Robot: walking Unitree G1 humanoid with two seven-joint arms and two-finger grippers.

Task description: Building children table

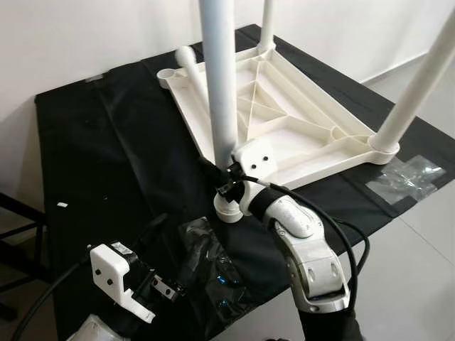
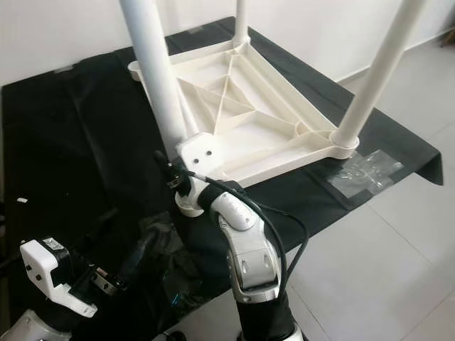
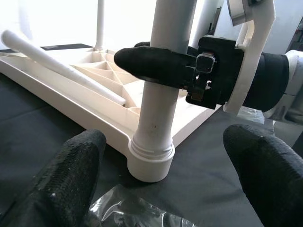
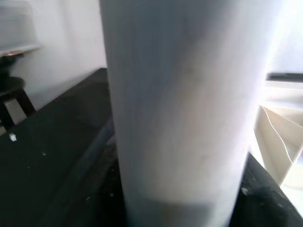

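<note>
Tabletop (image 1: pixel 298 121): white plastic, upside down on the black cloth (image 1: pixel 92 149), short of its far and right edges.
Near leg (image 1: pixel 220 78): upright in the tabletop's near corner socket.
Right gripper (image 1: pixel 226 174): fingers clamped around that leg, low down.
Left gripper (image 3: pixel 161 189): fingers spread apart, holding nothing, near the cloth's front edge.
Loose leg (image 1: pixel 190 62): lying across the tabletop's far-left corner.

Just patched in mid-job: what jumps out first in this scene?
A white tabletop lies upside down on a black cloth, with three legs standing in its corner sockets and a fourth leg lying loose across it. The right gripper is clamped around the near leg just above its socket. The left gripper hangs open low over the cloth beside crinkled plastic wrap.
</note>
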